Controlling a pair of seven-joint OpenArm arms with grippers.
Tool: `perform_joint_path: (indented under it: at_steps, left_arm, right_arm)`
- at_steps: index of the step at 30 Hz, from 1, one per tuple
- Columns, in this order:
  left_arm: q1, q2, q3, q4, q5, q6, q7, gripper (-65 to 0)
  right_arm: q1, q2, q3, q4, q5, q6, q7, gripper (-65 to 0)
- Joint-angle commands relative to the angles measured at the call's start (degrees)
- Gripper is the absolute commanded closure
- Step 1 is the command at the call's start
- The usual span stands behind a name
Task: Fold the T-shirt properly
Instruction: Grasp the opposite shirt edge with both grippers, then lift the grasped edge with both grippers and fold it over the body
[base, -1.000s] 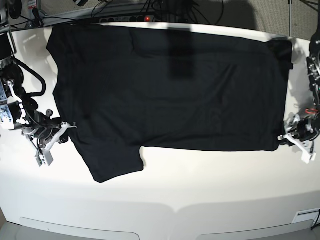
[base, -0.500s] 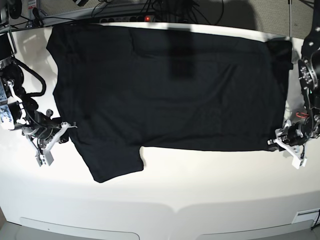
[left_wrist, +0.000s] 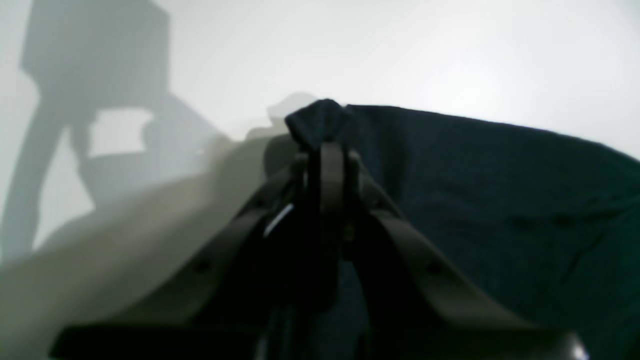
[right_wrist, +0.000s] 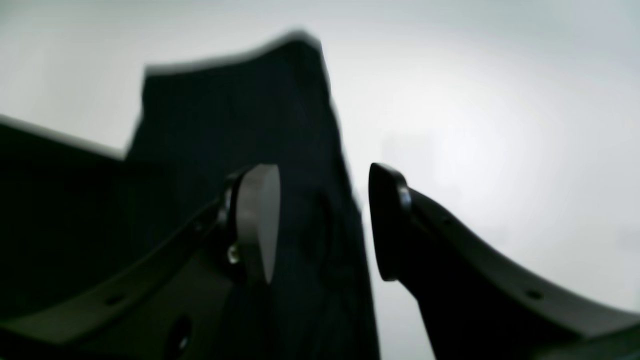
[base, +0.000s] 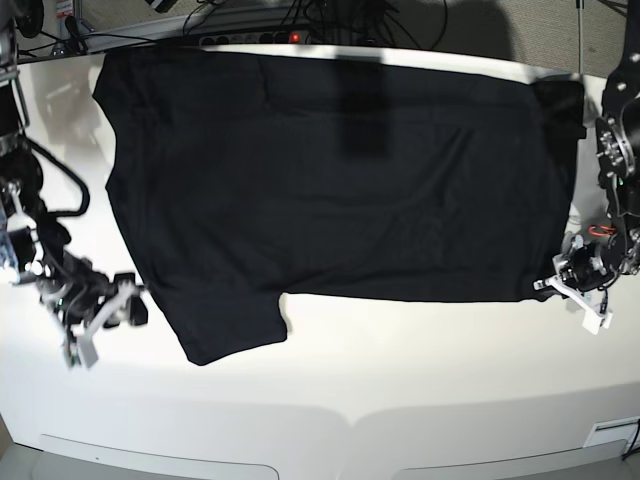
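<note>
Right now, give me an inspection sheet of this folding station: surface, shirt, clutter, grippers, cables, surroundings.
Surface: white table, bare in front.
Job's things: large black cloth T-shirt spread flat, plain side up; one sleeve points to the front edge.
Clutter: nothing seen.
Grippers: left gripper shut on the T-shirt's corner, cloth bunched at its tips; right gripper open, raised well above the table.
Cables: dark cable bundle behind the table's far edge, with a red light there.
Surroundings: grey floor past the far edge.
</note>
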Motion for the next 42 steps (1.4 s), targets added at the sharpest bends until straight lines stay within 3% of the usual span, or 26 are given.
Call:
perform_joint_path:
  at_steps: [1,4,8,13,16,19,23,27,32,42]
  left_arm:
    - [-1.27,-0.57,0.07,0.48,-1.46,-0.38,-0.02,0.0]
    - [-1.14,0.0,0.07,0.48,-2.67,-0.38,0.0,0.0]
    - [-0.74,1.05,0.07,0.48,-2.67,-0.38,-0.37,0.0]
    - [0.81,1.9,0.07,0.48,-2.67,-0.38,-4.13,0.0]
    - [2.36,2.14,0.04,0.48,-2.67,-0.38,-5.44,0.0]
    - [3.76,2.14,0.04,0.48,-2.64,-0.38,-6.84,0.0]
    - [4.44,2.16,0.04,0.48,-2.67,-0.38,-9.03,0.0]
    - [4.39,2.19,0.04,0.48,-2.67,-0.38,-9.09,0.0]
    - [4.42,2.16,0.04,0.48,-2.64,-0.38,-9.07,0.0]
    - [4.39,2.16,0.04,0.48,-2.69,-0.38,-9.11,0.0]
  right_arm:
    - [2.86,1.2,0.63,0.35,0.83,0.02,0.72,-29.1]
    - [8.26,1.2,-2.16,-3.17,3.13,0.04,0.24,-29.1]
    - [18.91,-0.59,-14.19,-13.79,3.26,0.07,-0.81,-29.1]
    - [31.01,-7.37,-29.53,-30.73,3.3,0.24,-1.31,-29.1]
    - [35.28,-12.44,-34.32,-41.99,5.27,4.59,-1.64,-29.1]
    - [37.46,-17.42,-35.65,-53.33,5.18,7.91,-0.22,-29.1]
    - [38.95,-22.8,-35.63,-65.24,-0.98,11.96,6.14,-29.1]
    - [38.86,-26.53,-35.63,-70.55,-8.72,12.37,9.84,-29.1]
    - [38.64,-27.63,-35.58,-71.52,-8.94,12.0,9.44,-29.1]
    - [37.55,-26.38,-35.58,-71.52,-9.03,10.43,9.14,-29.1]
